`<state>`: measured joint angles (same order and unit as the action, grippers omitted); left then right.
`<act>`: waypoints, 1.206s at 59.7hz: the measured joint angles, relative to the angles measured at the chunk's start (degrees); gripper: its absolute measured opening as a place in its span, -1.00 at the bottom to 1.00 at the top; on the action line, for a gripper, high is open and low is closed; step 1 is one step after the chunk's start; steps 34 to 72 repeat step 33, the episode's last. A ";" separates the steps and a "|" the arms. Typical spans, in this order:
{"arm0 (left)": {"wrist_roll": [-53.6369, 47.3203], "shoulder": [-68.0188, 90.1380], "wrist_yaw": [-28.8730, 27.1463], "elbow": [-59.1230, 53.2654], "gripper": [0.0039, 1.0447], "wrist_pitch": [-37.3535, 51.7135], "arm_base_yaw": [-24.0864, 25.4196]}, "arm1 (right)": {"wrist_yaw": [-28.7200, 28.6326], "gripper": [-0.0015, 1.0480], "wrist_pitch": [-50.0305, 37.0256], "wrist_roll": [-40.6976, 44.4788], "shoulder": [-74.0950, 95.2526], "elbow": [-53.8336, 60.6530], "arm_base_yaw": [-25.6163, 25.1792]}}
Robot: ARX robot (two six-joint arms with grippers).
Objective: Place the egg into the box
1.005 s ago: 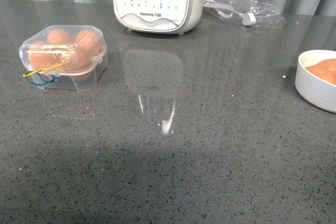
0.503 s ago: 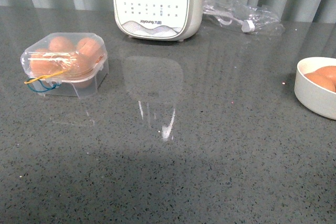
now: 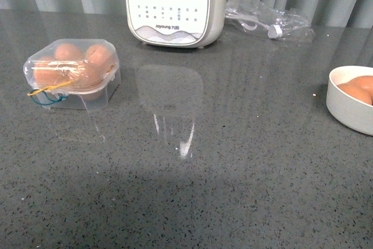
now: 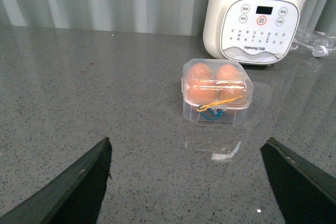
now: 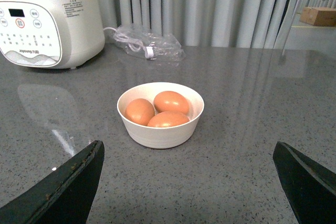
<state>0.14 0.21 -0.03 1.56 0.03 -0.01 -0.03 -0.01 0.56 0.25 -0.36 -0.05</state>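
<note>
sitting at frame left, the box (image 3: pixel 71 74) has its lid shut, banded and looks full; eggs (image 5: pixel 161 109) wait in the bowl (image 5: pixel 160 129). both hands (image 4: pixel 186 182) (image 5: pixel 189 182) gape wide, empty. forcing that lid risks cracking shells.

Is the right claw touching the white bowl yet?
Apart. In the right wrist view the right claw is wide open with bare table between its fingers and the white bowl.
</note>
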 joint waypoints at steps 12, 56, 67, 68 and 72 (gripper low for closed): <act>-0.02 0.00 0.00 0.00 0.87 0.00 0.00 | 0.00 0.86 0.00 0.00 0.00 0.00 0.00; -0.02 0.00 0.00 0.00 0.87 0.00 0.00 | 0.00 0.86 0.00 0.00 0.00 0.00 0.00; -0.02 0.00 0.00 0.00 0.87 0.00 0.00 | 0.00 0.86 0.00 0.00 0.00 0.00 0.00; -0.02 0.00 0.00 0.00 0.87 0.00 0.00 | 0.00 0.86 0.00 0.00 0.00 0.00 0.00; -0.02 0.00 0.00 0.00 0.87 0.00 0.00 | 0.00 0.86 0.00 0.00 0.00 0.00 0.00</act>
